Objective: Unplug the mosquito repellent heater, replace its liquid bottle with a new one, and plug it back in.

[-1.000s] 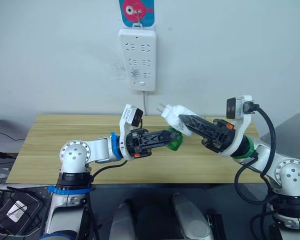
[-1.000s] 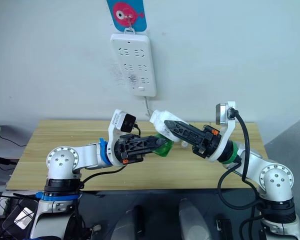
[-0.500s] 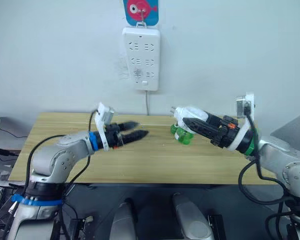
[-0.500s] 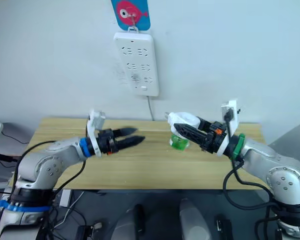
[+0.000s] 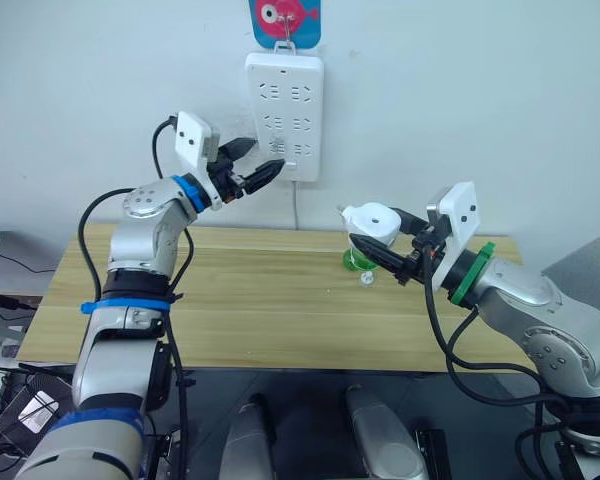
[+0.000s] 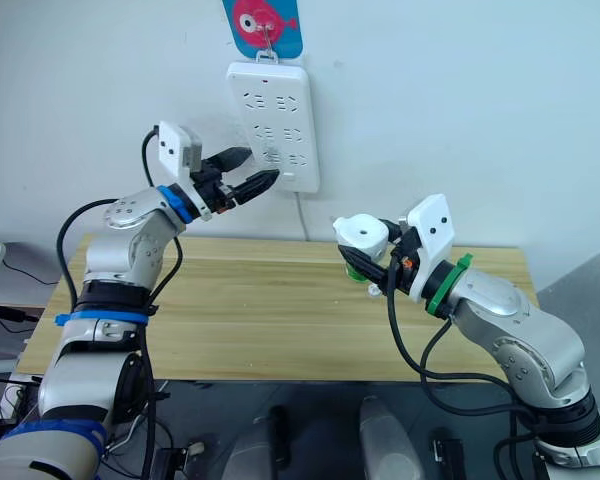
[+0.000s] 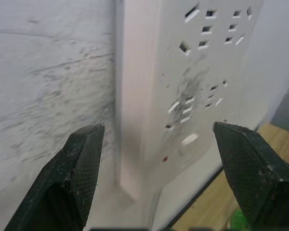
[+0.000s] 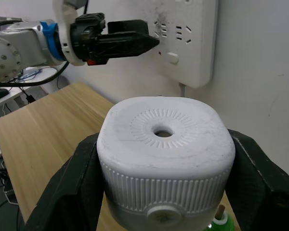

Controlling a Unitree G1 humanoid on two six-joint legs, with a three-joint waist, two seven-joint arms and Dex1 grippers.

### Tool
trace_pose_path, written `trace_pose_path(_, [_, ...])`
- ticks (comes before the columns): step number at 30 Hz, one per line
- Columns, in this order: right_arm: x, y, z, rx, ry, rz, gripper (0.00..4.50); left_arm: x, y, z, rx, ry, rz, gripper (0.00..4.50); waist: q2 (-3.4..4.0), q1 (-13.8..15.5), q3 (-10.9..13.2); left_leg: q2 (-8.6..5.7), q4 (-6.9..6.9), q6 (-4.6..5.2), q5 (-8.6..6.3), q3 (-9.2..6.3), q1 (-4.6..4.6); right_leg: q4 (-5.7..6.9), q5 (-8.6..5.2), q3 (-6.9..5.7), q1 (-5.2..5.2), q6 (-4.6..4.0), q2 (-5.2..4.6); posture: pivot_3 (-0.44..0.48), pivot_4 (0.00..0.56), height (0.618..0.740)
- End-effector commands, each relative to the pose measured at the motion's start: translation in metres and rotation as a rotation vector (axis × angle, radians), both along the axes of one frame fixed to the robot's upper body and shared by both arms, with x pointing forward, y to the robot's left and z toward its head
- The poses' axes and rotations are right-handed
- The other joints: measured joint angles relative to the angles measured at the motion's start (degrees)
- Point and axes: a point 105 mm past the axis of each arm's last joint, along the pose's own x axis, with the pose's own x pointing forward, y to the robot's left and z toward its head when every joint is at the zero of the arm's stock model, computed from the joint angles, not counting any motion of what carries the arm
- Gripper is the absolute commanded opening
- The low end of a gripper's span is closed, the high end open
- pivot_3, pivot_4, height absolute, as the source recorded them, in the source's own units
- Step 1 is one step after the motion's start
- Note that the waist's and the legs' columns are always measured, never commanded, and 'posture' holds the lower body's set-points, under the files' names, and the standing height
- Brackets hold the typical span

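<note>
Before the spread left jaws (image 5: 258, 164), raised empty, hung the power strip (image 5: 284, 117). Between the right jaws (image 5: 372, 243), pinched above the tabletop (image 5: 240, 310): mosquito repellent heater (image 5: 370, 220), green bottle (image 5: 356, 260) beneath.

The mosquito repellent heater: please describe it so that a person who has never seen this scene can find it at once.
Start at the long white power strip on the wall and look below it, to its right, above the wooden table. There the right gripper holds the mosquito repellent heater between its black fingers. It is small, white and rounded, with a hole in its ribbed top, unlike the flat, many-socketed strip.
</note>
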Motion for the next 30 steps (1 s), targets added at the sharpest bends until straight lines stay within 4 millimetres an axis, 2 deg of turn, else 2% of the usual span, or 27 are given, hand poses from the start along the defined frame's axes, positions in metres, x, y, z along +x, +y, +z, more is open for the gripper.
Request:
trace_pose_path(1, [-0.013, 0.008, 0.017, 0.011, -0.082, 0.054, 2.95, 0.001, -0.003, 0.013, 0.010, -0.057, -0.021, 3.85, 0.00, 0.0, 0.0, 0.00, 0.00, 0.00, 0.00, -0.05, 0.00, 0.00, 0.00, -0.04, 0.01, 0.00, 0.01, -0.306, 0.286, 0.724])
trace_pose_path(8, [-0.014, 0.011, 0.020, 0.035, -0.083, 0.077, 2.95, -0.007, -0.023, 0.019, 0.008, -0.051, -0.172, 3.85, 0.00, 0.0, 0.0, -0.01, 0.10, -0.01, 0.01, -0.08, -0.01, -0.01, -0.01, -0.05, 0.08, 0.05, 0.00, -0.301, 0.285, 0.724])
trace_pose_path(11, [-0.014, 0.012, 0.022, 0.048, -0.081, 0.085, 2.95, -0.008, -0.026, 0.021, 0.012, -0.055, -0.197, 3.85, 0.00, -0.2, 0.0, 0.00, 0.08, -0.01, 0.01, -0.10, 0.00, 0.01, 0.00, -0.06, 0.07, 0.04, 0.01, -0.299, 0.282, 0.724])
trace_pose_path(15, [-0.009, 0.015, 0.029, 0.076, -0.090, 0.083, 2.95, -0.008, -0.024, 0.021, 0.022, -0.057, -0.198, 2.94, 0.00, -0.2, 0.0, 0.00, 0.04, -0.01, 0.01, -0.17, 0.00, 0.03, 0.01, -0.14, 0.07, 0.03, 0.02, -0.299, 0.281, 0.724])
trace_pose_path(20, [0.011, 0.017, 0.044, 0.072, -0.138, 0.004, 2.95, -0.005, -0.020, 0.016, 0.058, -0.051, -0.163, 1.44, 0.01, -0.2, 0.0, 0.00, 0.05, -0.02, 0.02, -0.23, 0.00, 0.06, 0.02, -0.20, 0.09, 0.01, 0.02, -0.296, 0.276, 0.724])
trace_pose_path(26, [0.037, 0.026, 0.056, 0.036, -0.191, -0.082, 2.95, -0.005, -0.015, 0.013, 0.075, -0.043, -0.135, 1.37, 0.01, -0.3, 0.0, 0.01, 0.33, -0.01, 0.03, -0.37, 0.06, 0.06, 0.01, -0.37, 0.35, 0.03, 0.00, -0.289, 0.275, 0.724])
trace_pose_path(30, [0.046, 0.037, 0.058, 0.024, -0.207, -0.080, 2.95, -0.009, -0.012, 0.012, 0.081, -0.032, -0.129, 1.37, 0.01, -0.3, 0.0, 0.02, 0.43, -0.01, 0.03, -0.39, 0.06, 0.12, 0.01, -0.38, 0.36, 0.02, 0.00, -0.269, 0.274, 0.724])
